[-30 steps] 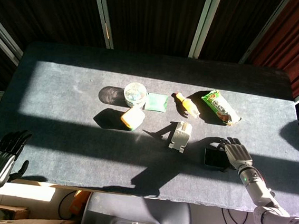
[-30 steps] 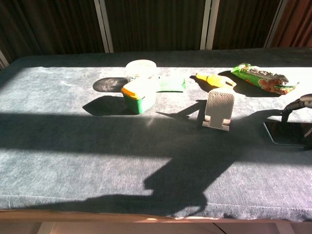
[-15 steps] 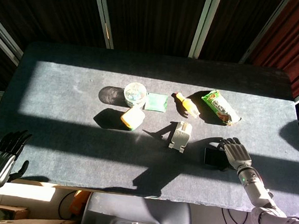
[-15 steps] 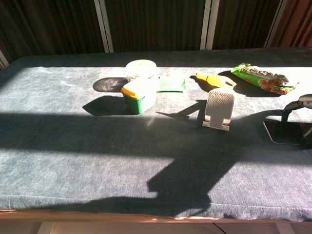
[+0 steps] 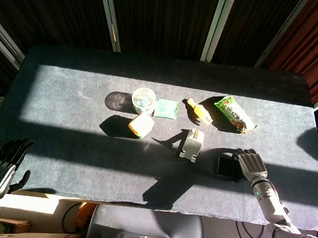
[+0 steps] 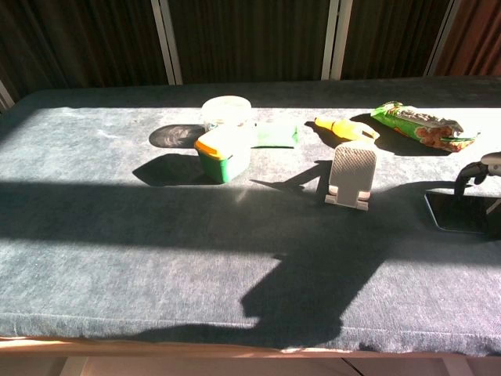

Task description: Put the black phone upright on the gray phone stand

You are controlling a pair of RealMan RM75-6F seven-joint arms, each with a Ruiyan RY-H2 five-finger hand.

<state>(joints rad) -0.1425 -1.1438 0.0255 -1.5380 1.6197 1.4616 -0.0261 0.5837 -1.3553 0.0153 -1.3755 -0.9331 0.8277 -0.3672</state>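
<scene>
The black phone (image 5: 227, 166) lies flat on the dark table, right of the gray phone stand (image 5: 191, 145), which stands upright with nothing on it. In the chest view the phone (image 6: 459, 213) shows at the far right edge, the stand (image 6: 350, 177) left of it. My right hand (image 5: 250, 163) rests on the phone's right side, fingers over its edge; only dark fingers and part of the pale hand show in the chest view. My left hand (image 5: 1, 166) hangs off the table's front left corner, fingers apart, holding nothing.
Behind the stand lie an orange bottle (image 5: 199, 111), a green snack packet (image 5: 234, 113), a green sachet (image 5: 166, 108), a clear round tub (image 5: 144, 99) and a yellow-green box (image 5: 140, 125). A broad shadow crosses the table's (image 5: 61, 143) front half.
My right hand and forearm have drawn back slightly toward the front edge while staying on the phone. The phone has barely shifted. The left hand is unmoved.
</scene>
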